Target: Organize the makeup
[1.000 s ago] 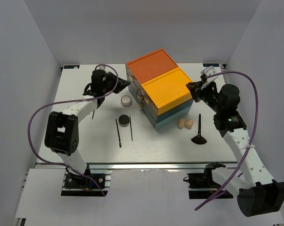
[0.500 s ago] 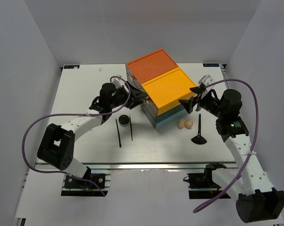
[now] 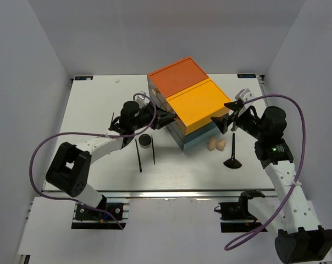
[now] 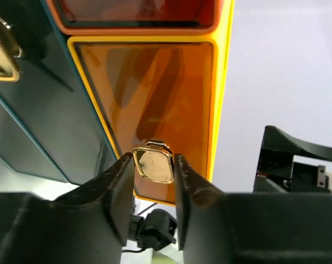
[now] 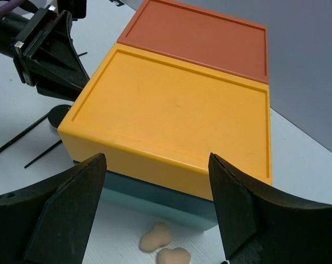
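My left gripper (image 4: 153, 165) is shut on the gold handle (image 4: 153, 164) of the yellow drawer (image 4: 155, 99), a finger against each side; from above the left gripper (image 3: 165, 116) is at the box's left face. Wide open, my right gripper (image 5: 156, 165) hovers over the yellow lid's near corner (image 3: 223, 118). Two beige sponges (image 3: 216, 144) (image 5: 155, 237) lie below it on the table. A black compact (image 3: 145, 140) and two thin black sticks (image 3: 139, 155) lie left of the box. The black brush (image 3: 232, 163) rests to the right. My left arm hides the pinkish jar.
The drawer box stands mid-table, with an orange section (image 3: 177, 77) behind, yellow (image 3: 196, 104) in front and teal (image 3: 202, 137) underneath. The orange drawer (image 4: 138, 14) sits behind the yellow one. A short black stick (image 3: 112, 118) lies left of my left arm. White walls enclose the table.
My left arm swung from the table's back left to the box's face and closed its jaws round the gold handle. My right gripper opened wide and shifted slightly over the yellow lid.
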Robot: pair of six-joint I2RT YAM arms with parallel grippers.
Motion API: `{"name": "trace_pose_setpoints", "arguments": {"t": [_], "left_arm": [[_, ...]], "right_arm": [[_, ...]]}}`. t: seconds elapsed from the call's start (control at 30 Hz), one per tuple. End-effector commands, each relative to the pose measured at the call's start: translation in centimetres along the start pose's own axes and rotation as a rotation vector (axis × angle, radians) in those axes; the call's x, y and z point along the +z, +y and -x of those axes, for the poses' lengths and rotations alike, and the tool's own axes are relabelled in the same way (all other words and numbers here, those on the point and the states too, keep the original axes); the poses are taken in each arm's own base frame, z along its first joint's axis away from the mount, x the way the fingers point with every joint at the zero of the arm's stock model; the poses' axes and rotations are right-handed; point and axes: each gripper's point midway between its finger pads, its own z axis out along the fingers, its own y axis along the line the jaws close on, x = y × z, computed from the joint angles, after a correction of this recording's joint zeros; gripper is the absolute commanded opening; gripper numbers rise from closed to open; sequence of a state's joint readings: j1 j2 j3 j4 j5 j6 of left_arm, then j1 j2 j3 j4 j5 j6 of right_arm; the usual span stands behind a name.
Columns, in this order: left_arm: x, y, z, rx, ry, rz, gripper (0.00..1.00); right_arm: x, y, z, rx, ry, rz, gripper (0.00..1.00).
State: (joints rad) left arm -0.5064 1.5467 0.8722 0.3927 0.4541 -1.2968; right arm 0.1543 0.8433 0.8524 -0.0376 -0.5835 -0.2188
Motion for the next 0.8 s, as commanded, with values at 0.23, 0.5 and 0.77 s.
{"name": "trace_pose_setpoints", "arguments": {"t": [0.23,0.5,0.77], "left_arm": [[-1.6,1.1,-1.7,-0.004,-0.010,0.020,0.26],[-5.5,2.8,-2.2,-0.010,-0.078,0.080,0.26],[-9.3,4.9,-2.3,-0.015,-0.167,0.154,0.27]], "right_arm": [[-0.5,0.3,-1.1,-0.008,0.033,0.005,0.80],[-2.2,1.4,-4.6,-0.134,0.149,0.046,0.81],[-4.1,0.7,-13.1,-0.087,0.424,-0.032,0.82]]}}
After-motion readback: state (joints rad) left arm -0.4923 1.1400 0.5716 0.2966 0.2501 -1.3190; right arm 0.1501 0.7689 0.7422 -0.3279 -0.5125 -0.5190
